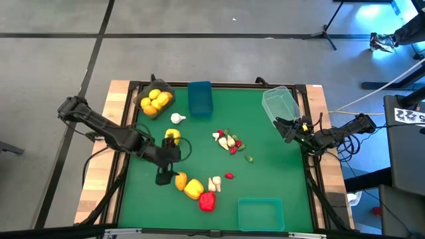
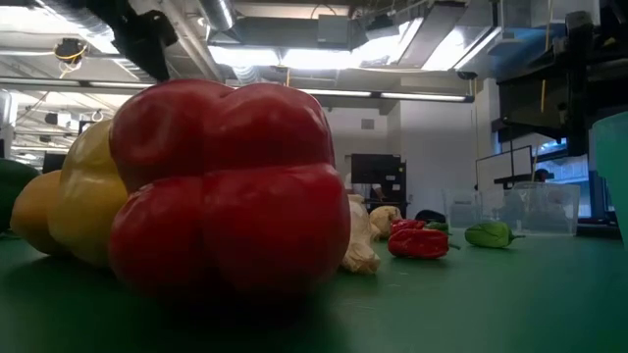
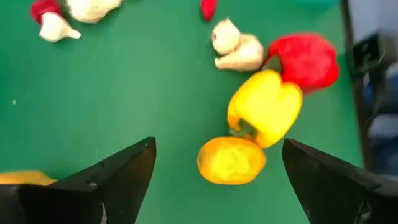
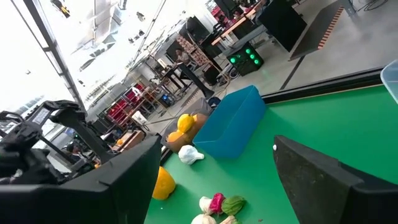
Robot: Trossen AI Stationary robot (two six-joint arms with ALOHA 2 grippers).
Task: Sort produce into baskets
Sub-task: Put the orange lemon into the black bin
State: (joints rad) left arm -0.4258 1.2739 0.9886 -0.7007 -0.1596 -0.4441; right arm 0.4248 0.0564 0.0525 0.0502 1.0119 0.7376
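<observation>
My left gripper (image 1: 166,171) is open well above the green table, left of an orange round fruit (image 1: 180,180). In the left wrist view the fruit (image 3: 231,160) lies on the table ahead of the gap between my fingers (image 3: 214,186), untouched. Beside the fruit lie a yellow pepper (image 3: 267,106), a red pepper (image 3: 308,59) and garlic pieces (image 3: 239,53). My right gripper (image 1: 289,128) is open and empty at the table's right edge, beside the clear bin (image 1: 279,103). The dark grey bin (image 1: 155,101) holds several yellow-orange fruits.
A blue bin (image 1: 199,98) stands at the far edge and a teal bin (image 1: 260,214) at the near edge. Another yellow pepper (image 1: 172,136), a garlic piece (image 1: 177,118) and a cluster of small garlic, red and green bits (image 1: 229,141) lie mid-table.
</observation>
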